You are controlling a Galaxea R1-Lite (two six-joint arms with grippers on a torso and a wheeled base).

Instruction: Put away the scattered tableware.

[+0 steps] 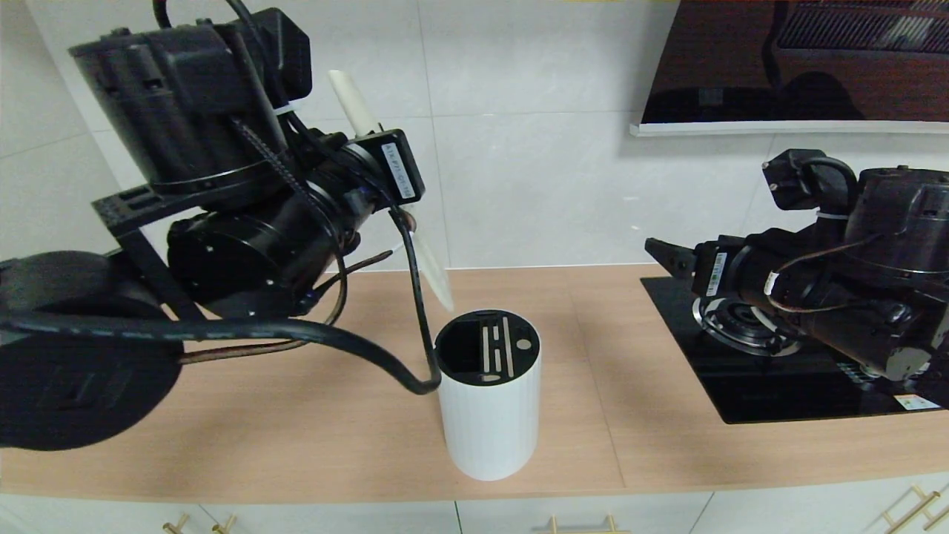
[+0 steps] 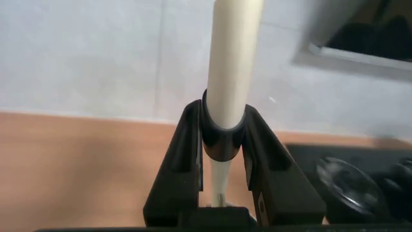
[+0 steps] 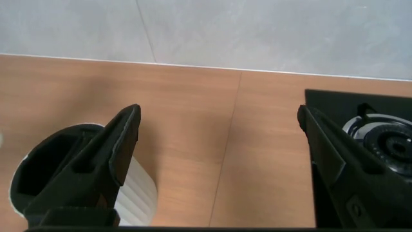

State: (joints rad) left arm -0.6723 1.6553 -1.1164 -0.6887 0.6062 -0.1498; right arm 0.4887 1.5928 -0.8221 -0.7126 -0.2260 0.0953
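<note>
Left tool [image 2: 222, 122] clamps cream utensil [image 2: 232, 58]; head view shows its tip above holder [image 1: 489, 415].

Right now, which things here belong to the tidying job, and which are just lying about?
Job: cream-white long-handled utensil gripped in the left tool; white cylindrical holder with black slotted top.
Just about: black glass cooktop; dark range hood.

Bright, even light falls from above. The range hood [image 1: 801, 59] throws a soft grey shadow on the wall tiles [image 1: 534, 185] under its lower edge, and its glossy dark panel mirrors dim shapes. The cooktop [image 1: 741, 393] carries a pale sheen. A highlight runs down the cream handle of the knife [image 2: 230, 58]. The counter [image 1: 630, 445] bows along its front edge in the head view
</note>
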